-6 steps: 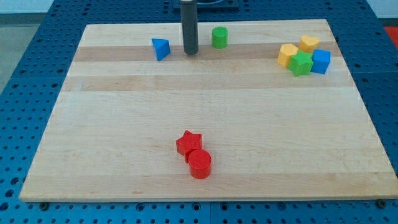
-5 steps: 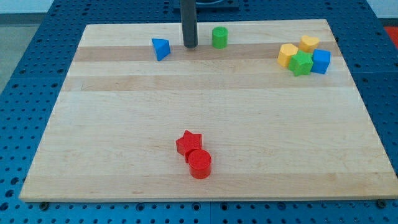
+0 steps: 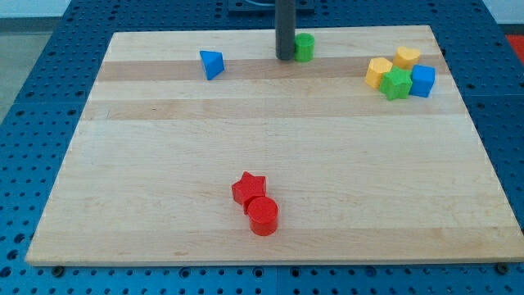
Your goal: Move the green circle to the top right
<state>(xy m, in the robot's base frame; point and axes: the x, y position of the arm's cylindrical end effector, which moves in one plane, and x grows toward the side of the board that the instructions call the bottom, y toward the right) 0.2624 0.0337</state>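
Camera view shows you a pale wooden board point(image 3: 270, 147) lying on a blue perforated table point(image 3: 33, 98). Your arm carries no pincer at all, so no spread or pressed state can be told; it ends in a dark rod, and my tip point(image 3: 285, 58) stands near the view's top edge of the board, a little right of centre.

Look at the green circle point(image 3: 304, 47): it sits just on the right side of the tip, touching the rod or so close that you cannot see a gap between them. None of its left side is hidden behind the rod. It lies along the board's top edge, well short of the top right corner.

To the view's left of the tip, apart from it, you see a blue triangle point(image 3: 211, 64) standing alone.

Over toward the view's right you find a tight cluster of four blocks: a yellow block point(image 3: 407, 56) at the back, another yellow block point(image 3: 378, 72) at the left, a green star-like block point(image 3: 397, 83) in front, and a blue cube point(image 3: 422, 80) at the right. They press against one another.

Near the view's bottom, around the middle, a red star point(image 3: 248, 188) touches a red circle point(image 3: 264, 216) just below it.
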